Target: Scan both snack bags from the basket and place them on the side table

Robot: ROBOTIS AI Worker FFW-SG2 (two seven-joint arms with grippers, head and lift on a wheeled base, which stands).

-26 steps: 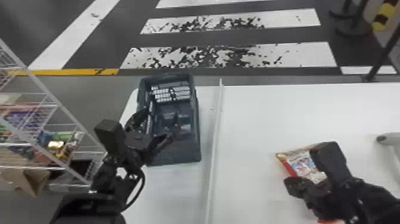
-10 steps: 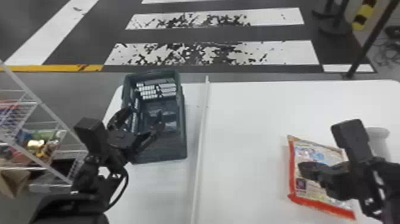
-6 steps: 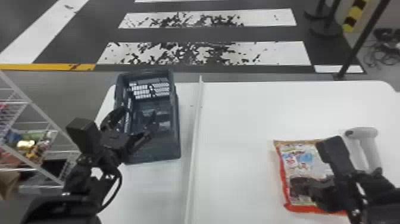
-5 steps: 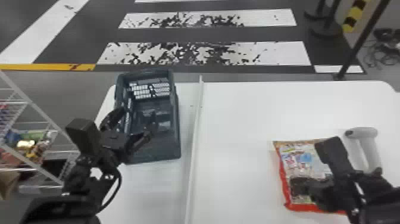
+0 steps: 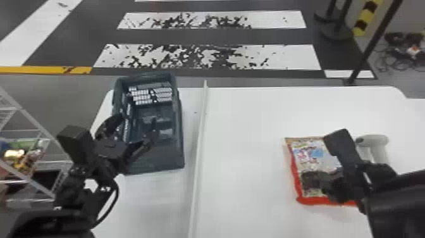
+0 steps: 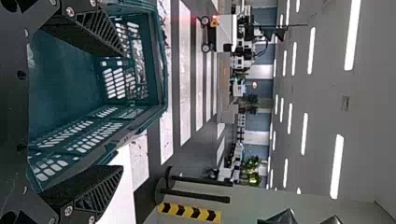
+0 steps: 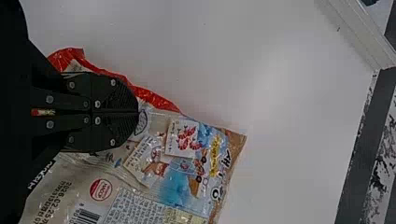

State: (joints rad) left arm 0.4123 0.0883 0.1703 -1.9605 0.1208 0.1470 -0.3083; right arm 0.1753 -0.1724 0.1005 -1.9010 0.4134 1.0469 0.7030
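Note:
Over the near left part of the dark basket (image 5: pixel 182 136), my left gripper (image 5: pixel 136 124) stands open. The left wrist view shows its spread fingers, the left gripper (image 6: pixel 119 111) at the teal basket wall (image 6: pixel 161 60). On the right, my right gripper (image 5: pixel 311 182) is over a red-edged snack bag (image 5: pixel 311 155). In the right wrist view the right gripper (image 7: pixel 136 112) is shut, pinching the creased snack bag (image 7: pixel 187 177); the pinched part is hidden under the fingers. Just right of the bag is a pale handheld scanner (image 5: pixel 376 142), partly behind the right arm.
A raised white divider (image 5: pixel 200 139) runs front to back across the white table (image 5: pixel 246 126), between basket and bag. A wire rack (image 5: pixel 30 117) with goods stands beyond the table's left edge. A dark post (image 5: pixel 370 47) rises behind the right side.
Since the earliest frame, the bag has stayed right of the divider and turned with my right gripper. The head view has swung rightward. Over the last half second my right gripper moved.

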